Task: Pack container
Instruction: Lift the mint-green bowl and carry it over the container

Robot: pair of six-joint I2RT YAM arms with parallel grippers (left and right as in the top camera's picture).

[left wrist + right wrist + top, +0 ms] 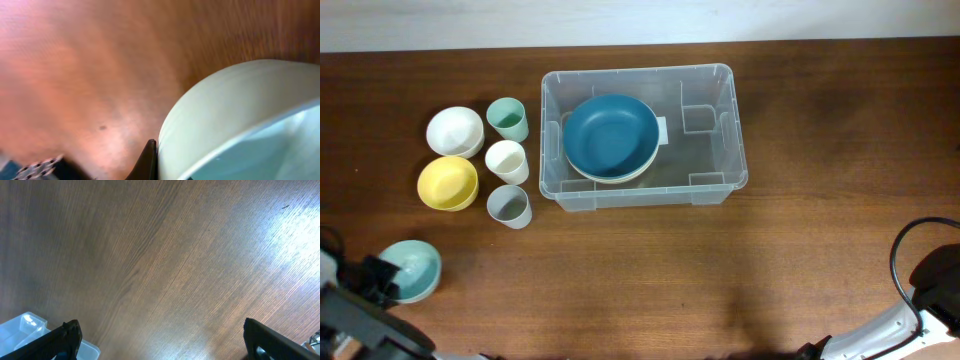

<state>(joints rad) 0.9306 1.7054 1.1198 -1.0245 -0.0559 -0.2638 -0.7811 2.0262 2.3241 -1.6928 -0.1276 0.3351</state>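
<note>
Overhead view: the clear container [638,72] sits on the wooden tabletop [800,260] toward 12 o'clock, already holding a dark blue bowl [611,133] nested on a cream one. At the container's 9 o'clock stand a white bowl [455,130], a yellow bowl [448,182], a green cup [507,119], a white cup [507,161] and a grey cup [509,206]. At 8 o'clock of the frame lies a pale teal bowl [412,270], with the left claw [382,276] at its rim. The right arm waits at 4 o'clock. Left wrist view: the teal bowl's wall fills the 4 o'clock side and one dark finger [148,161] touches it. The claw is closed on the bowl. Right wrist view: the right claw [160,340] is spread wide and empty above bare wood, a corner of the container at 8 o'clock. The step in hand is probably fetching the teal bowl. Next it needs a lift and a carry toward 1 o'clock, clearing the container's rim.
</note>
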